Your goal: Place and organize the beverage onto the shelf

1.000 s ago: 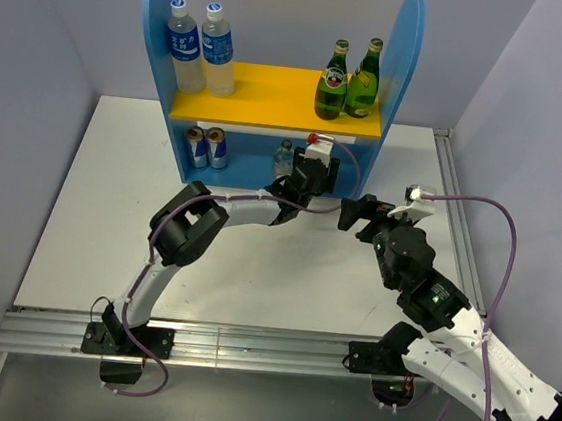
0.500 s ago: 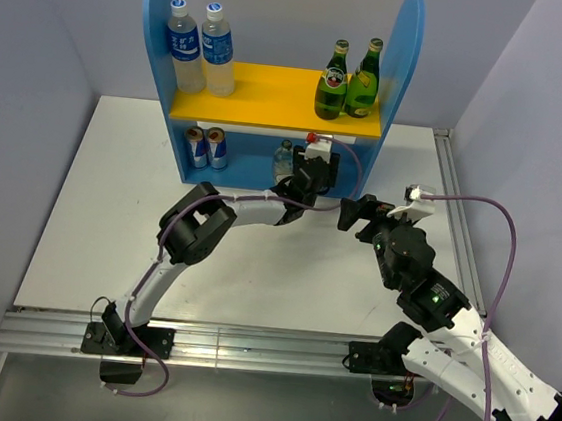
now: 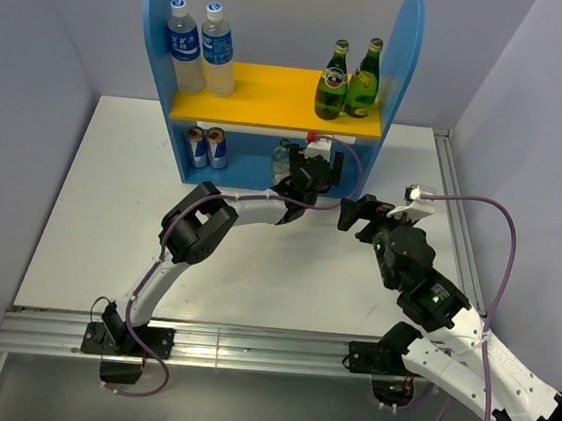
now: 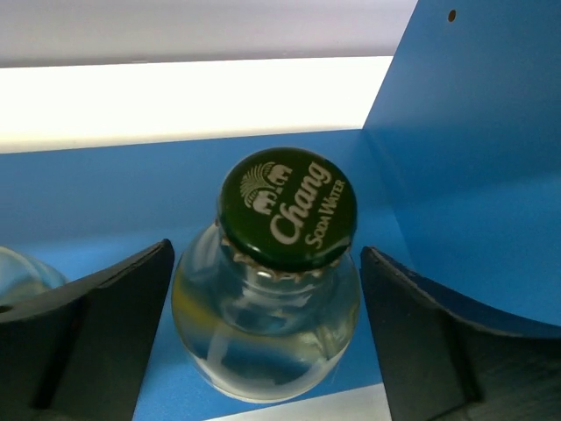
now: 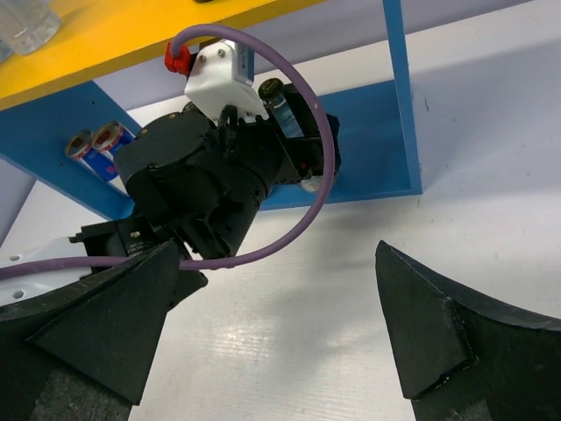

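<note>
The shelf (image 3: 276, 110) stands at the back of the table, and its blue base and side panel fill the left wrist view (image 4: 456, 158). My left gripper (image 3: 321, 164) reaches into the lower level at the right. In the left wrist view the left gripper (image 4: 266, 254) is open. A clear Chang soda water bottle (image 4: 287, 219) with a green cap stands upright on the blue base between its fingers, with a gap on each side. My right gripper (image 3: 353, 213) hovers over the table in front of the shelf. It is open and empty in the right wrist view (image 5: 279, 254).
Two water bottles (image 3: 203, 46) stand upper left and two green bottles (image 3: 347, 79) upper right. Two cans (image 3: 207, 147) stand lower left. Another clear bottle (image 3: 284, 156) stands just left of my left gripper. The left arm's purple cable (image 5: 316, 175) loops in front of the shelf.
My left gripper has moved a little deeper into the lower level, and its fingers now show spread apart. The right arm has not moved.
</note>
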`<action>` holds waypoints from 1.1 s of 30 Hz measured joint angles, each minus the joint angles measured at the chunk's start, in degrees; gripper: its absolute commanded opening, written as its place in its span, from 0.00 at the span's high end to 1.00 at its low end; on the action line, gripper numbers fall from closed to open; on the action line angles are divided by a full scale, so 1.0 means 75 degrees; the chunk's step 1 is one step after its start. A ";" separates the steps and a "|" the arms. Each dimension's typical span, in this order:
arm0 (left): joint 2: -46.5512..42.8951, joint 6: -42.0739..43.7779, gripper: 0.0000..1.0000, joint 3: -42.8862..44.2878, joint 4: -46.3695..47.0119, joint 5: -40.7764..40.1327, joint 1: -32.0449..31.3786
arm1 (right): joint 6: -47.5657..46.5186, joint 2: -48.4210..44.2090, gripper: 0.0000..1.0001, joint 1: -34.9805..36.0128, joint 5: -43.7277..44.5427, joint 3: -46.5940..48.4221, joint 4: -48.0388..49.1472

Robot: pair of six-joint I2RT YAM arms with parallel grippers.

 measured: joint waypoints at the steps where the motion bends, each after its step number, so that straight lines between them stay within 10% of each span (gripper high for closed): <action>1: 0.0000 0.0015 0.04 -0.0009 0.0003 0.0000 -0.0003 | 0.0000 0.0000 0.00 0.0000 0.0000 0.0000 0.0000; 33: -0.0801 0.0347 0.01 -0.1367 0.0764 -0.0513 -0.0536 | 0.0055 -0.0396 0.00 0.0000 -0.0009 -0.0087 -0.0064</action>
